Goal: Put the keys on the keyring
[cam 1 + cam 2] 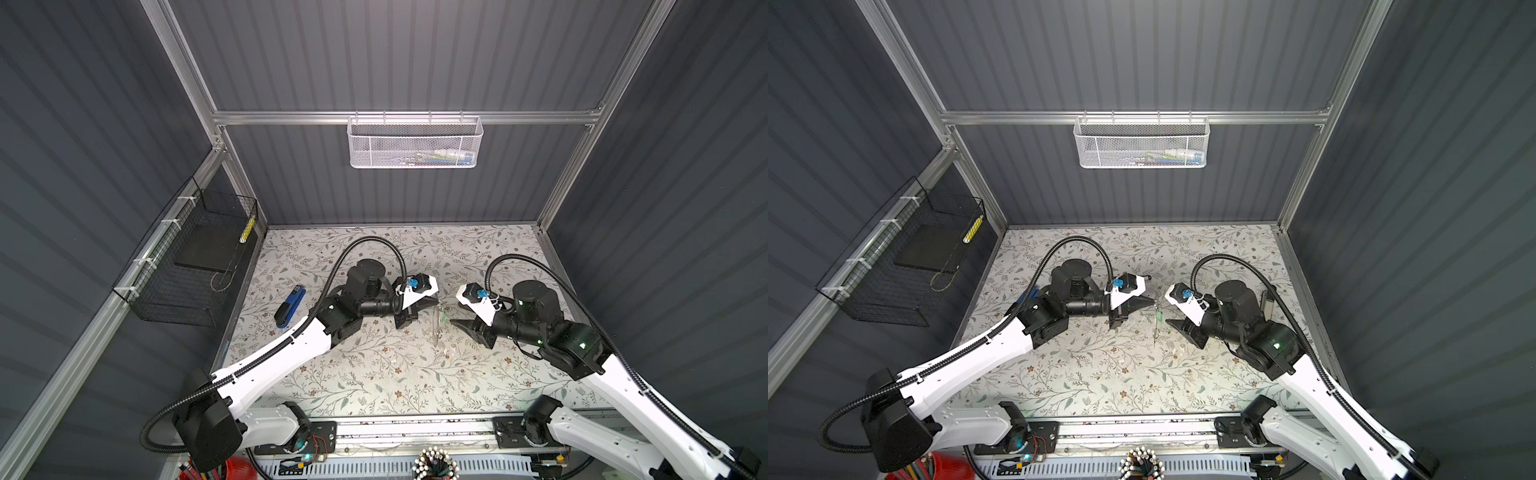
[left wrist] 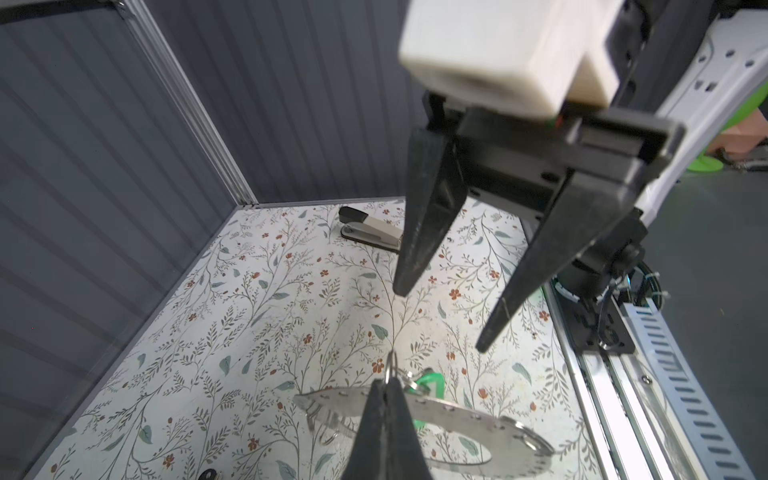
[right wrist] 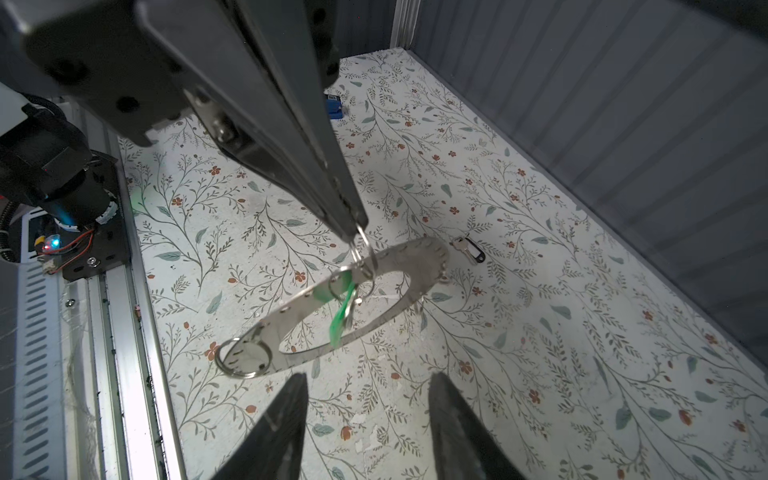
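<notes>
The keyring, a flat grey metal ring, hangs tilted above the floral table from a small wire loop at its rim. My left gripper is shut on that loop. A green-framed key tag dangles through the keyring's open centre. The black-headed key lies on the table beyond it. My right gripper is open and holds nothing, a short way from the ring's lower end. In both top views the ring hangs edge-on between the left gripper and right gripper.
A blue stapler lies left of the left arm. A grey and black stapler lies near the back right wall. A black wire basket hangs on the left wall and a white mesh basket on the back rail.
</notes>
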Controlling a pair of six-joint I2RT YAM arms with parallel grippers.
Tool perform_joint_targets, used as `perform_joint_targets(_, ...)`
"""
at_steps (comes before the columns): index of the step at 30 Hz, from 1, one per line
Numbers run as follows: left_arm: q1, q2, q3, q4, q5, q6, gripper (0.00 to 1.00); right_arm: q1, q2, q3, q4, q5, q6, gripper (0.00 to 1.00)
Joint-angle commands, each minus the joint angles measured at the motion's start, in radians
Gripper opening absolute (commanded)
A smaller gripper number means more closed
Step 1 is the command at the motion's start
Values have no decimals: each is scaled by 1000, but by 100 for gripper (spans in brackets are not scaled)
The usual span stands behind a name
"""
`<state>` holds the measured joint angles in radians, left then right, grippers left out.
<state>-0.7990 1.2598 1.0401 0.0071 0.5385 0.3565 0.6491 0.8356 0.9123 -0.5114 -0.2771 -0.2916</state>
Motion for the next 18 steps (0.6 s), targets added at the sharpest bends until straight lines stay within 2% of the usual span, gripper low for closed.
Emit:
perform_joint_targets(1,15,-36,-27,167,4,-106,0,4,-2,-26,117,-22,58,49)
perform_joint_targets(7,27,-36,-51,248,21,-164,0,3,60,-18,232,-48,70,48)
perform_joint_targets(8,29,-36,-51,255,21,-170,0,3,72,-14,246,-93,71,47)
perform_joint_targets(11,29,-36,-52,269,23,-178,0,3,105,-4,275,-116,75,46)
perform_joint_targets(18,30,-42,-61,289,27,-188,0,4,120,-6,310,-101,94,39)
